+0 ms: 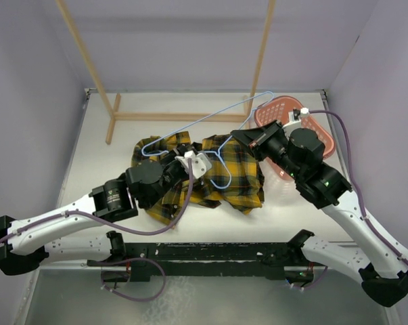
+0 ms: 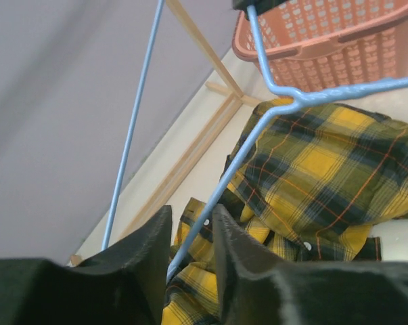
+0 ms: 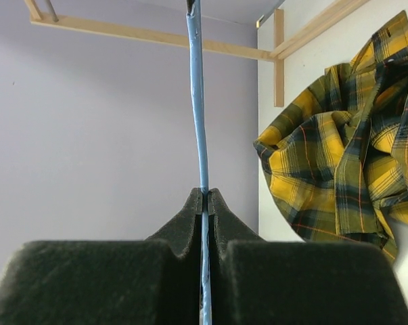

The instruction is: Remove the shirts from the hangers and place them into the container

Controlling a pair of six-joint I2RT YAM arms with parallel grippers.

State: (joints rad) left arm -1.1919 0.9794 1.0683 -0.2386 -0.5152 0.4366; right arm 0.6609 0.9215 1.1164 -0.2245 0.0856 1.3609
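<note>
Your right gripper (image 3: 205,193) clamps the thin light-blue wire hanger (image 3: 197,101); your left gripper (image 2: 190,213) stands parted around it. The soft yellow-and-black plaid shirt (image 1: 241,172) lies crumpled left of the salmon-pink lattice plastic basket (image 1: 275,112). Light, floppy: pinch a bunched fold.

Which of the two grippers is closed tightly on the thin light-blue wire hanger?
The right gripper: it pinches the thin light-blue wire hanger with no gap left. The left gripper stands open, and the wire only passes loosely through it.
</note>
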